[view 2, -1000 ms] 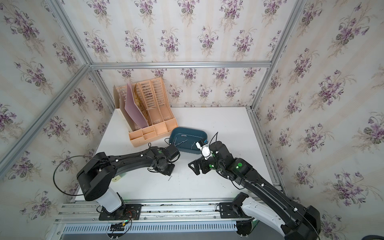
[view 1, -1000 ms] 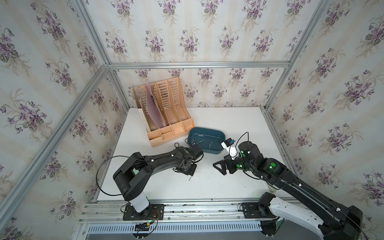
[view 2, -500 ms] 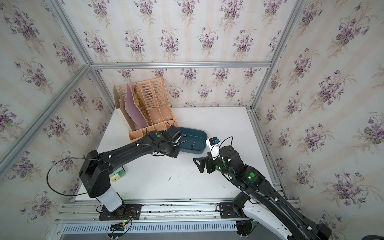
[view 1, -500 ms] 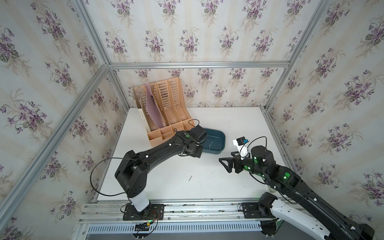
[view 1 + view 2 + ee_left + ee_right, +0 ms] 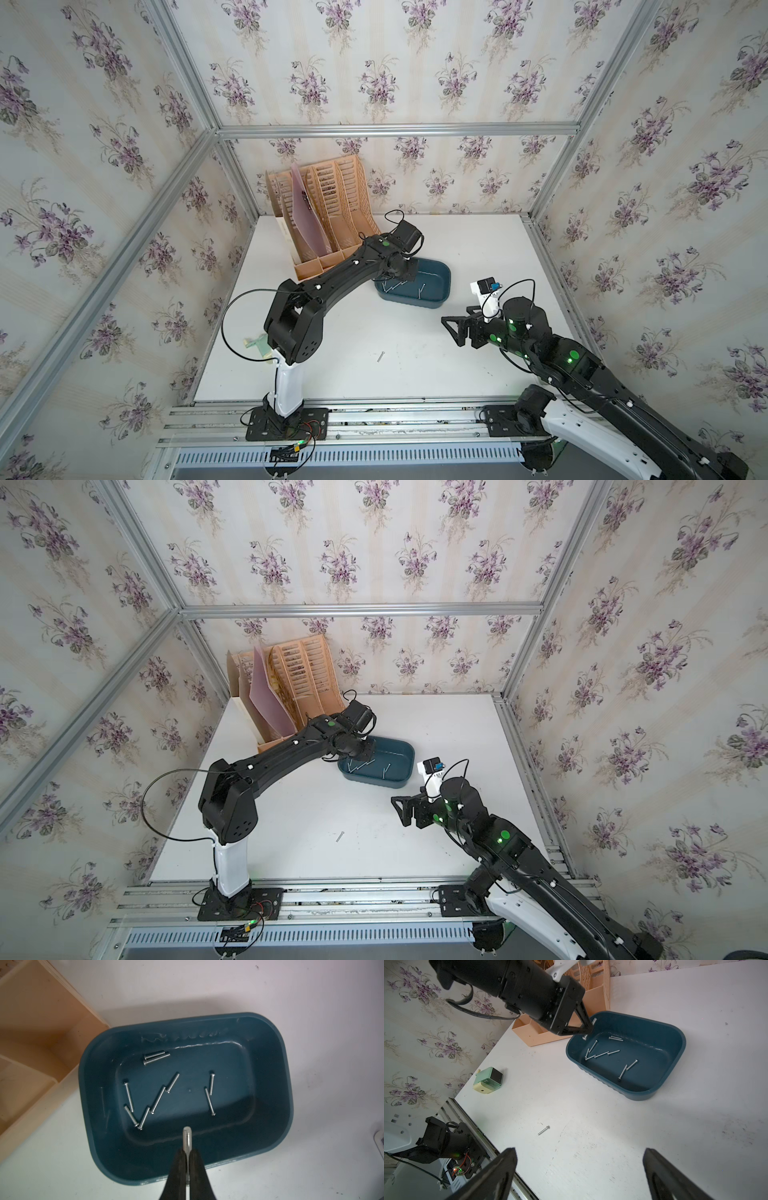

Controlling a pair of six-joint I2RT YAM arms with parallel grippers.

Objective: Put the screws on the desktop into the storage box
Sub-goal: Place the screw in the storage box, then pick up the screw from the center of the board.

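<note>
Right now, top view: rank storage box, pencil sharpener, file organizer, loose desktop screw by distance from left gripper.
1. Storage box: right under the left gripper.
2. File organizer: back left, beside the box.
3. Loose screw: front middle of the desktop.
4. Pencil sharpener: far left edge.

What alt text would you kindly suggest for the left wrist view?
The left gripper, shut on a silver screw, holds it above the dark teal storage box, where several loose screws lie. The box sits on the white desktop beside a peach organizer.
</note>
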